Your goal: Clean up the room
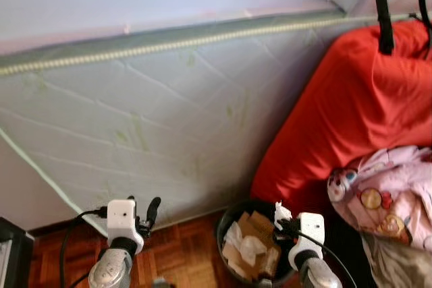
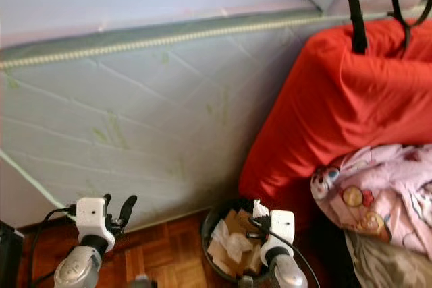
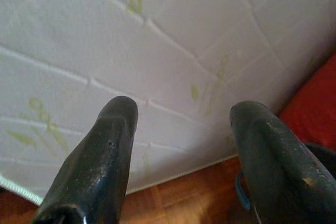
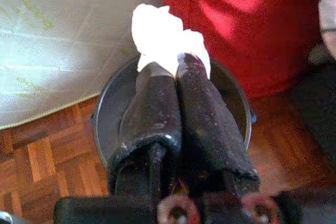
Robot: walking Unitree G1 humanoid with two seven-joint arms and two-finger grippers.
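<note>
Tissue (image 4: 167,34), white and crumpled, is pinched at the tips of the right gripper (image 4: 176,66), whose fingers are pressed together on it, directly above the open black bin (image 1: 229,215). A pale quilted mattress (image 1: 155,112) leans upright against the wall, with a big red cushion (image 1: 351,106) beside it and a pink patterned blanket (image 1: 391,197) lower down. The bin stands on the parquet floor (image 1: 179,254), holding cardboard scraps and white paper. The left gripper (image 3: 181,129) faces the mattress, fingers spread, holding nothing.
</note>
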